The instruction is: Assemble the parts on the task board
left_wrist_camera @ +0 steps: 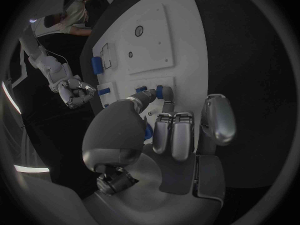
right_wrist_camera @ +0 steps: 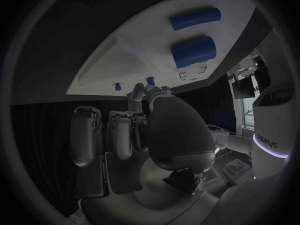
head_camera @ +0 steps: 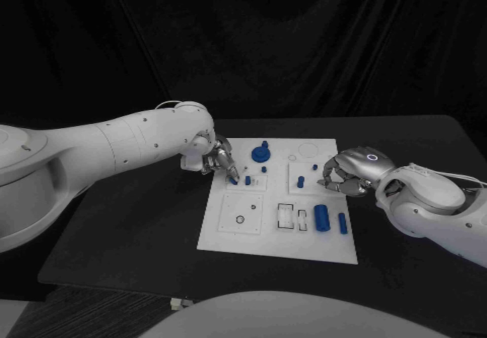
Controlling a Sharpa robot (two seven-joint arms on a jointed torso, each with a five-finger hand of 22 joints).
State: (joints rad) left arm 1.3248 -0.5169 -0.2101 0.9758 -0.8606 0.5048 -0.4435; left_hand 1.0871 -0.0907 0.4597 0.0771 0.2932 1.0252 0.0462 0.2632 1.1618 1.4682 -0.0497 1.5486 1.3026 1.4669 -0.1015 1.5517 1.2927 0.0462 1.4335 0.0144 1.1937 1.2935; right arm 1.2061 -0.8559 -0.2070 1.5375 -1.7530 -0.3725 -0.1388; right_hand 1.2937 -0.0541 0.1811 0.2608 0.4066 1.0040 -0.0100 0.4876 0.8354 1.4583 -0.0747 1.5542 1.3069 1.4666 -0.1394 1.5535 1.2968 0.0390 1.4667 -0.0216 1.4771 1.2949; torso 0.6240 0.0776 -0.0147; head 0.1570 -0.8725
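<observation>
Left hand [head_camera: 208, 158] fingers [left_wrist_camera: 164, 101] pinching small blue peg [head_camera: 234, 180] at task board [head_camera: 229, 239] upper-left block; tilt it and you'll jam. Right hand [head_camera: 345, 172] fingers curled, grip unclear, near blue post [head_camera: 300, 183]; could bump it.

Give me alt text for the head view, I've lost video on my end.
The left robot hand reaches onto the upper left of the white task board, fingertips at a small blue peg. The right robot hand hovers curled at the board's right edge. Blue parts remain on the board: a knob near the top, two cylinders lower right.
</observation>
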